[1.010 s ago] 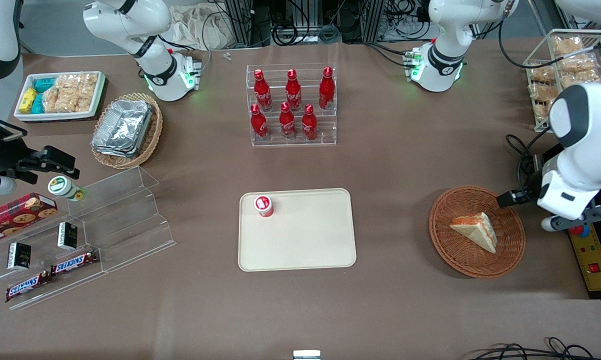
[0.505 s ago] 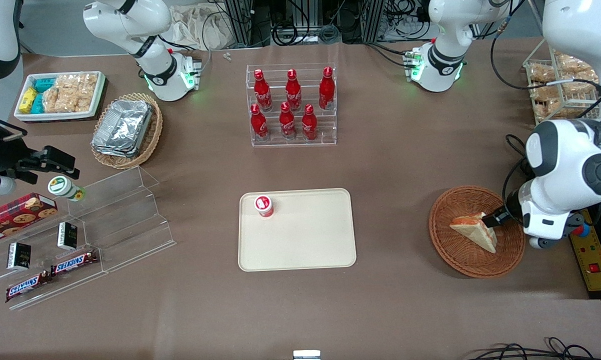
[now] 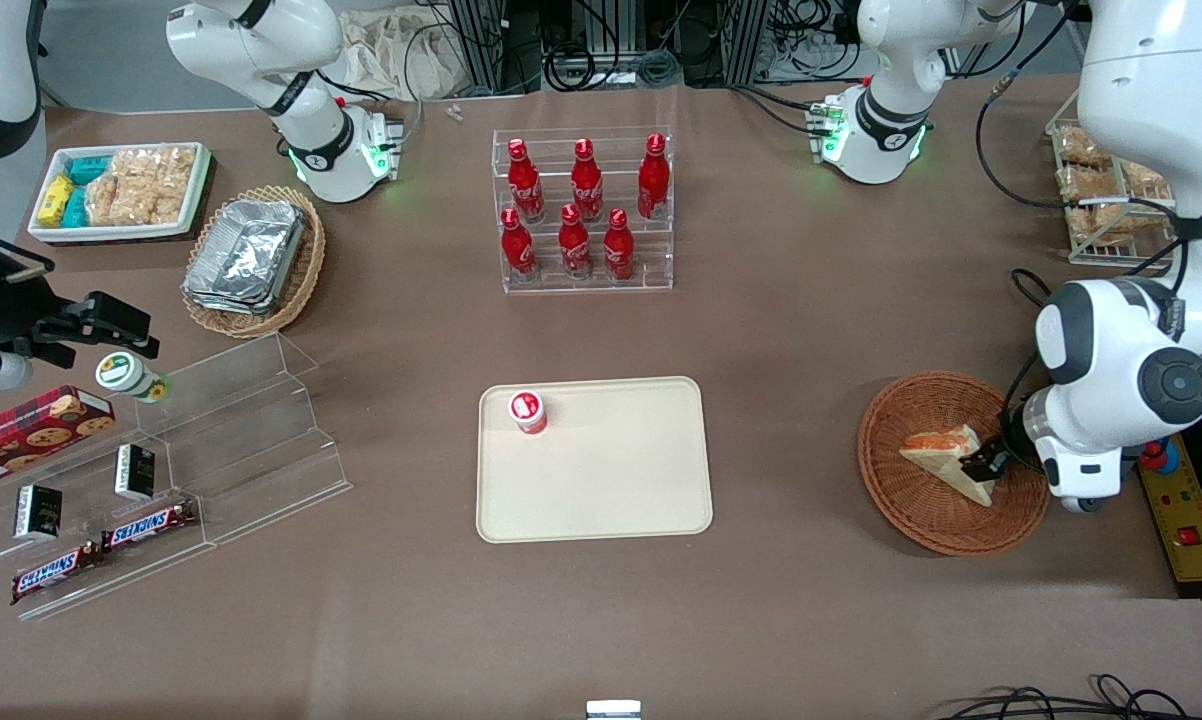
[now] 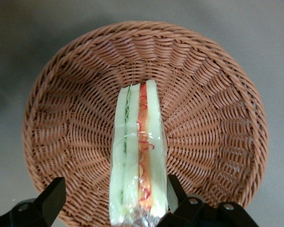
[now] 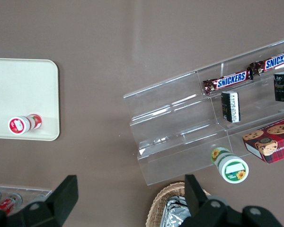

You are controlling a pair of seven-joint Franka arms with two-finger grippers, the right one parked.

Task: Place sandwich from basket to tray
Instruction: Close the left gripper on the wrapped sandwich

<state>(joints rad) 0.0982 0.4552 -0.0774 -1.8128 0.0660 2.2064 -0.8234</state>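
Sandwich [image 4: 138, 156] wedge below open claw [image 4: 114, 201]

Left arm bent low, wrist angled down, gripper [image 4: 111, 203] spread wide, touching nothing

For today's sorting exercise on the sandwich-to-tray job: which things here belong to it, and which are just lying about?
Job:
sandwich
basket
tray
gripper, open, above the sandwich in the basket

Lying about:
small red-capped bottle on the tray
cola bottles
Snickers bars
foil containers
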